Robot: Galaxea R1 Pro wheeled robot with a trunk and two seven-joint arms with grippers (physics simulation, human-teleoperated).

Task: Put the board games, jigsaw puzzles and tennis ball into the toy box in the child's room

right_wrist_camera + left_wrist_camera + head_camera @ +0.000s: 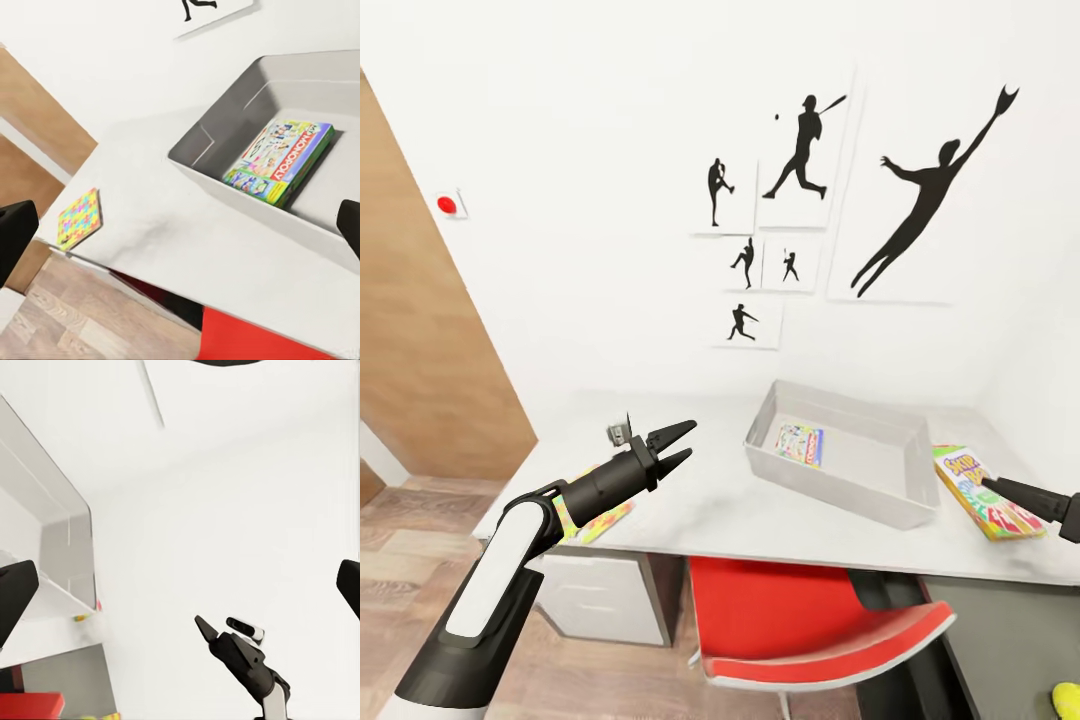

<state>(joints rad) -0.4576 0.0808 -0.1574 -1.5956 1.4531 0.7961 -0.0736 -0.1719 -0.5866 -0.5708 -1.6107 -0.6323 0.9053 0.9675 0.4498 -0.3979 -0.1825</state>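
Grey toy box [905,500] holds one board game [800,444] — between both arms' fingers, left [678,448] spread, right [1000,488] unclear.

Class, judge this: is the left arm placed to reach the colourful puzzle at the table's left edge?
Probably yes. The left gripper hangs open above the table, and the puzzle lies flat below its forearm with nothing on top.
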